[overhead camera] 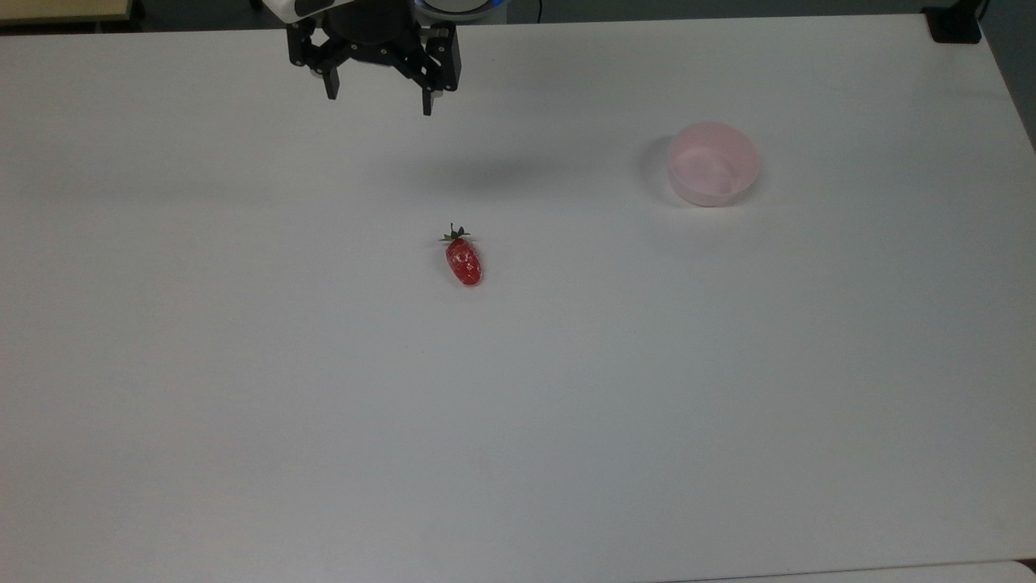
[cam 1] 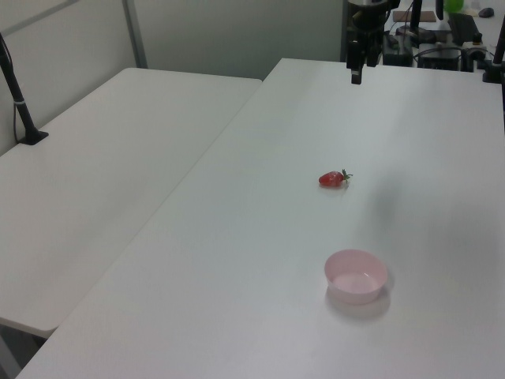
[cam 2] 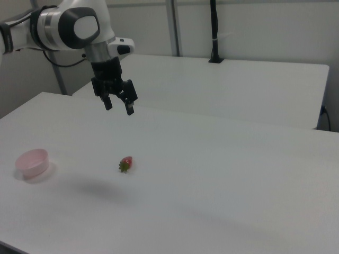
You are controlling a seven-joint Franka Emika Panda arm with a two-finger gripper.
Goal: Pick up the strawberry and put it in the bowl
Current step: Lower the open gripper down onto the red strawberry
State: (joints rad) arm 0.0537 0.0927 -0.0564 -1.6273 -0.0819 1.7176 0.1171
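The red strawberry (overhead camera: pixel 463 260) lies on its side on the white table (overhead camera: pixel 324 405), green cap toward the top view's upper edge; I also see the strawberry (cam 1: pixel 333 179) in the left view and the strawberry (cam 2: pixel 126 163) in the right view. The pale pink bowl (overhead camera: pixel 713 164) stands upright and empty, off to the top view's right of the fruit; the bowl (cam 1: pixel 356 275) and the bowl (cam 2: pixel 32 162) stand well apart from it. My gripper (overhead camera: pixel 379 101) hangs high above the table, open and empty, back from the strawberry; the gripper (cam 2: pixel 118 107) shows two spread fingers, and the gripper (cam 1: pixel 357 75) is edge-on.
A second white table (cam 1: pixel 118 174) adjoins along the left view's left, with a black pole (cam 1: pixel 17 91) clamped on it. Cables and equipment (cam 1: pixel 442 39) crowd the left view's far edge. A black clamp (overhead camera: pixel 953 24) sits at the top view's upper right corner.
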